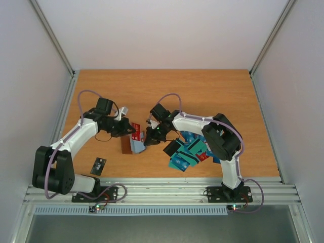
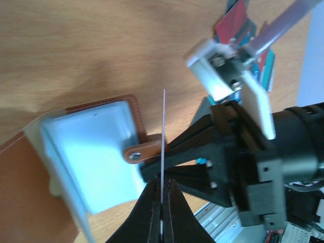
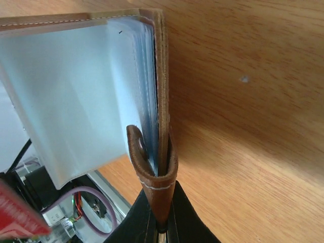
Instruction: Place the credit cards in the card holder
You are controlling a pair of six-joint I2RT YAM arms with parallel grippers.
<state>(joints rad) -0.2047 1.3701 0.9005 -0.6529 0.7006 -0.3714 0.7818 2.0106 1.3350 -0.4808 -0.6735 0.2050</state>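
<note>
From above, we find the holder (image 1: 130, 146) lying open on the bench (image 1: 202, 91) between the arms. The left tool (image 1: 127, 130) is closed on a red card (image 1: 135, 133) just beyond the holder's far edge, the right tool (image 1: 151, 137) is at its right side, and loose cards (image 1: 188, 153) are heaped further right. The left wrist view shows the gripped card edge-on, a thin rigid sheet, its long axis running away from the tool, with the glossy clear sleeves (image 2: 91, 147) just to its left. In the right wrist view, the right tool is clamped on the brown stitched strap (image 3: 161, 177) beside the leather-like cover.
</note>
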